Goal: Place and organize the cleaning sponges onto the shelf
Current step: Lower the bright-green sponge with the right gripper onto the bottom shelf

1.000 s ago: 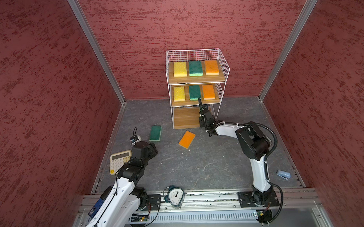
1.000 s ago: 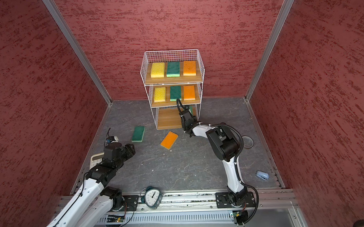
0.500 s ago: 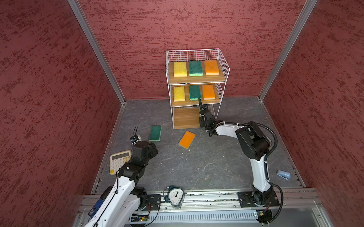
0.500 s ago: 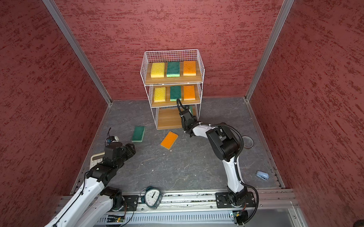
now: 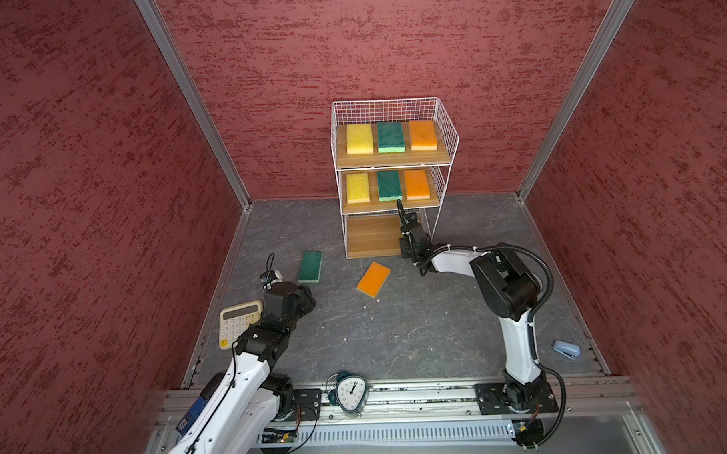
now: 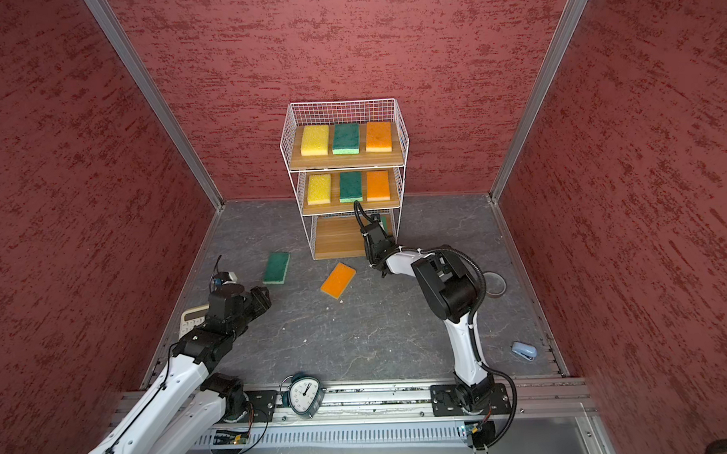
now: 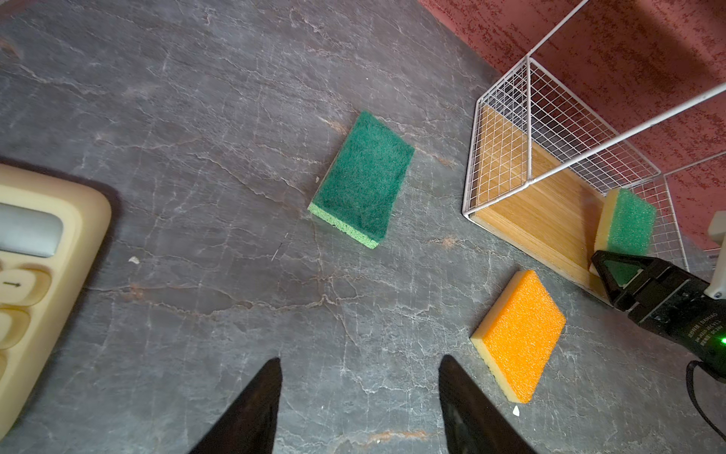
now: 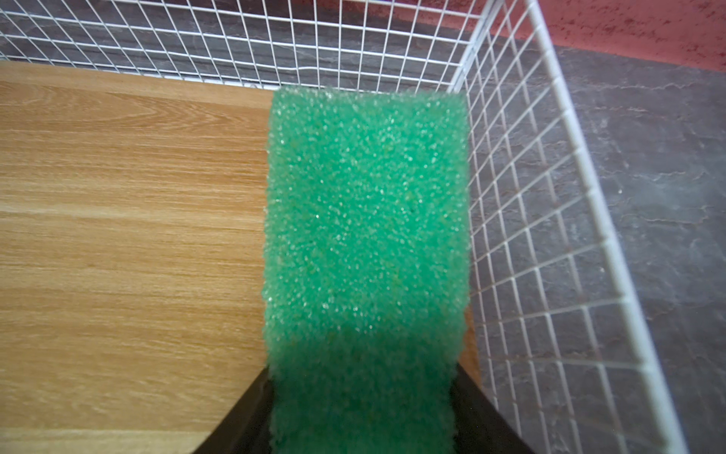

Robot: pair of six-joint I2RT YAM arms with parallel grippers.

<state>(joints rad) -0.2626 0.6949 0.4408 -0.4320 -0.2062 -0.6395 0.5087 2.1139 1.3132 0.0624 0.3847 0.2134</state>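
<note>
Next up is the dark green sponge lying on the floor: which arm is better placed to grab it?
Left. The left gripper is open, empty and pointed at the dark green sponge nearby. The right gripper is shut on a lighter green sponge inside the bottom tier of the shelf.

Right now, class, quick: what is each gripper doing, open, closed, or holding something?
Left gripper: open, holding nothing.
Right gripper: closed on a green sponge, on the bottom board of the shelf.
</note>
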